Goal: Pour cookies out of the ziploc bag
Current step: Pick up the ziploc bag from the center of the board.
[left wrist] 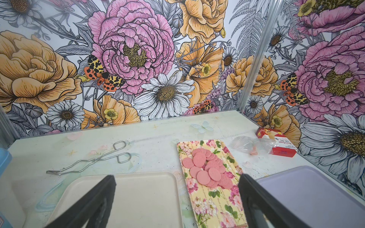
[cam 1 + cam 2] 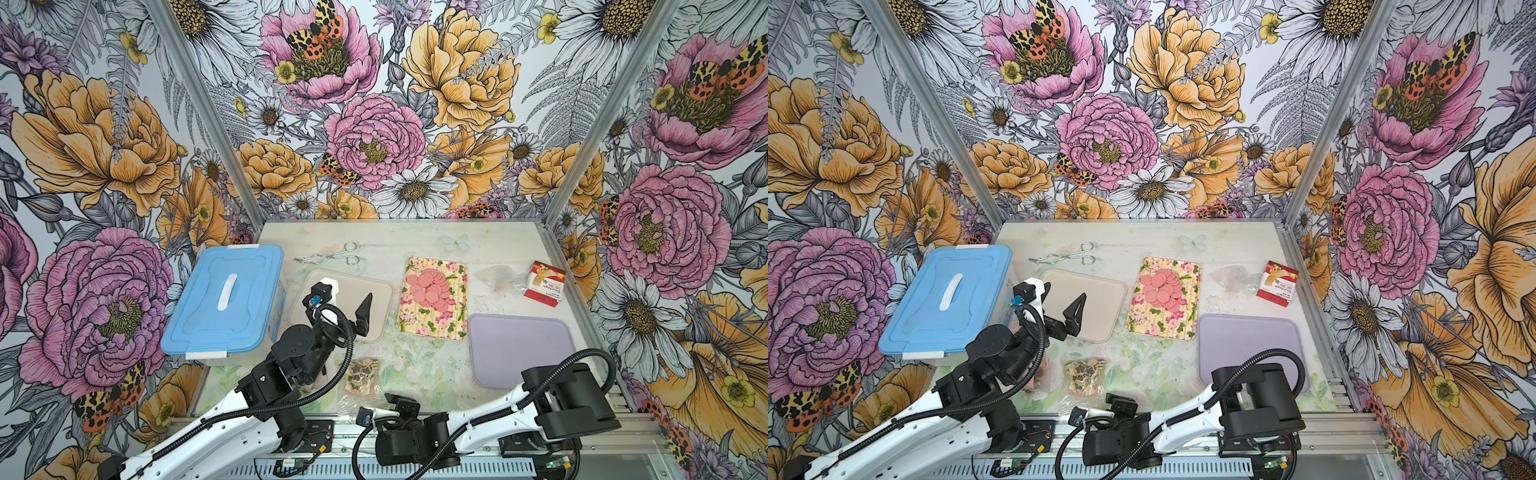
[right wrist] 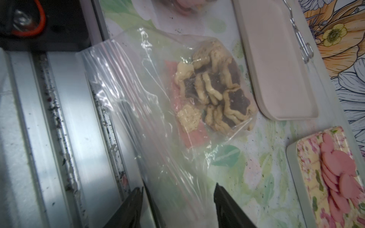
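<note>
Blue lidded box [image 2: 224,299], metal tongs [image 2: 332,254] and red carton [image 2: 544,284] lie on the table [image 2: 395,241].

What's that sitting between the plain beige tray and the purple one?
A flowered tray holding pink round cookies lies between the beige tray and purple tray; both top views show it.

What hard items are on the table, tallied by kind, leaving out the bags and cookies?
Trays: 3 (beige tray, floral tray, lavender tray)
Tongs: 1
Blue lidded box: 1
Red carton: 1
Total: 6
</note>
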You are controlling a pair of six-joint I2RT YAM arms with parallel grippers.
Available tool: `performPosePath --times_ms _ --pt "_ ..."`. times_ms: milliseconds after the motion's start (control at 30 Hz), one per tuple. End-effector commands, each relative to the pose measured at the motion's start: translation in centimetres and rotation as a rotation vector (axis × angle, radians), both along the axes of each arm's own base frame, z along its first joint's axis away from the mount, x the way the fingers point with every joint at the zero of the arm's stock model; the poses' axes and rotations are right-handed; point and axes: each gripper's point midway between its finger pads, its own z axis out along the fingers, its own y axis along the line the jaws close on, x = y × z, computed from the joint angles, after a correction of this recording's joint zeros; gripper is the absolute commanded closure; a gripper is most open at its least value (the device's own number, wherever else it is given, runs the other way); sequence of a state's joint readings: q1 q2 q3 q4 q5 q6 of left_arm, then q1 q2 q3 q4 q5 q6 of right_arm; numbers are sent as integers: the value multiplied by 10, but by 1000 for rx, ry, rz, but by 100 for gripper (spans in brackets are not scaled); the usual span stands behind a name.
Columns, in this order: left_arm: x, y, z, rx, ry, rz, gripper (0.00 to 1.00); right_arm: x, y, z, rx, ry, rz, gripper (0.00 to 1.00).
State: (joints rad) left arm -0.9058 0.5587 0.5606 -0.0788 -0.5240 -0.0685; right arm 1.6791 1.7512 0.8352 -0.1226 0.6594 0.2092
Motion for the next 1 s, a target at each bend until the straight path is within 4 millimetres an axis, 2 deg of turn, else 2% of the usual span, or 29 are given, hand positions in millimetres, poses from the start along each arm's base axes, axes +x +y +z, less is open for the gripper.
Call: performPosePath --times_ms 0,167,267,367,467,533,567,767,967 --pt "-1 -2 -1 10 -3 -13 1 10 5 5 0 -80 -42 44" --pt "-1 -4 -1 11 -3 -21 1 18 9 8 -3 -95 -52 55" --pt "-1 -3 -1 11 -3 -19 1 18 12 10 0 -96 -43 65" --pt "-1 -4 -1 10 -2 -23 1 18 13 13 3 -98 -39 70" --pt "-1 -4 -1 10 -3 -23 1 16 15 15 12 -93 -33 84" --pt "-1 -4 -2 12 -2 -21 1 16 16 19 21 -90 -31 98" --pt "-1 -5 -2 12 -2 -26 1 16 17 20 25 -88 -30 100" --pt "1 3 -1 10 -12 17 1 18 18 47 110 -49 -42 100" --pt "3 21 -2 19 -42 104 1 42 -5 93 252 98 -128 100"
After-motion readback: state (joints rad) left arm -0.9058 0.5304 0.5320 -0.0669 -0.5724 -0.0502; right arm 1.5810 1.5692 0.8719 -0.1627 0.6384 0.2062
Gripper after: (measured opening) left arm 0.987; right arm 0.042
